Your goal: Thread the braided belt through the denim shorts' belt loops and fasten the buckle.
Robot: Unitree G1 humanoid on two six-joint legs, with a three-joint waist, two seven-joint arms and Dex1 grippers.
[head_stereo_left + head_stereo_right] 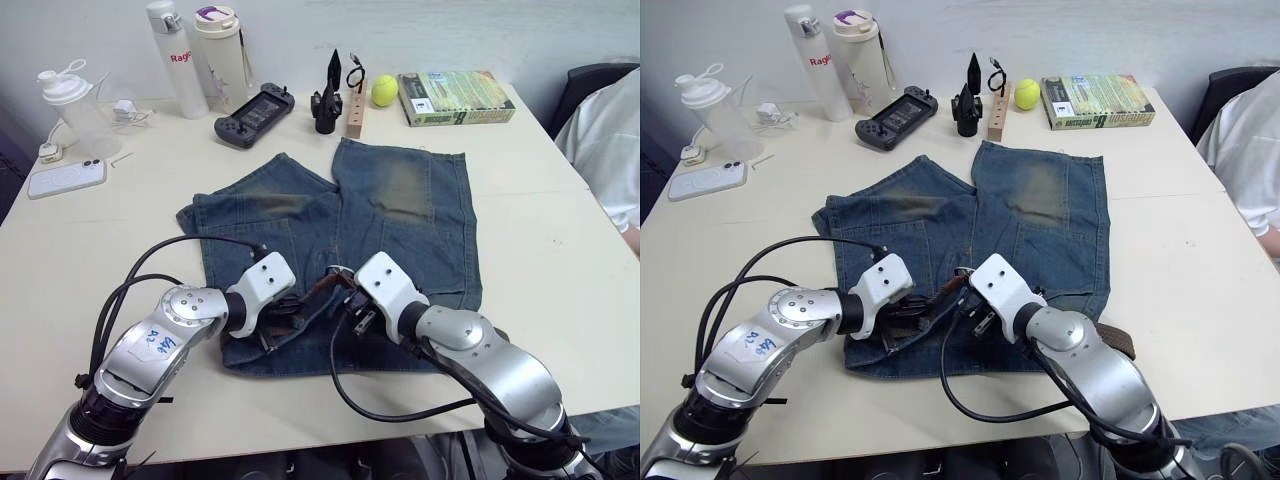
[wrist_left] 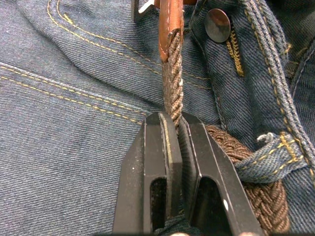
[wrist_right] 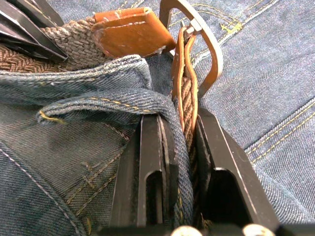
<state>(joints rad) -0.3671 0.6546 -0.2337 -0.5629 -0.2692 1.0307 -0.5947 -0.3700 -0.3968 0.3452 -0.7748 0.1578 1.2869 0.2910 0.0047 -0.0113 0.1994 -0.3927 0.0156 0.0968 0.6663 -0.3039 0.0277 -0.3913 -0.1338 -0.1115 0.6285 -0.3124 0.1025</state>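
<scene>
Shorts [image 1: 400, 215] lie flat on the desk [image 1: 540, 250], waistband toward you. Left gripper [image 2: 172, 125] is clamped on the belt [image 2: 172, 88] just behind its tan tip [image 2: 170, 19]. Right gripper [image 3: 179, 132] is clamped on the strap and a fold of denim just behind the buckle [image 3: 204, 37]. Tip and buckle sit just beside each other. Judgement: keep the buckle frame steady, feed the tip straight through, and avoid dragging denim along.

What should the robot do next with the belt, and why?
Probably push the tan tip through the buckle. The left gripper pinches the braided belt just behind that tip, and the right gripper holds the buckle end along with a fold of the denim shorts. The two ends sit almost touching, but the tip isn't through the frame yet.
</scene>
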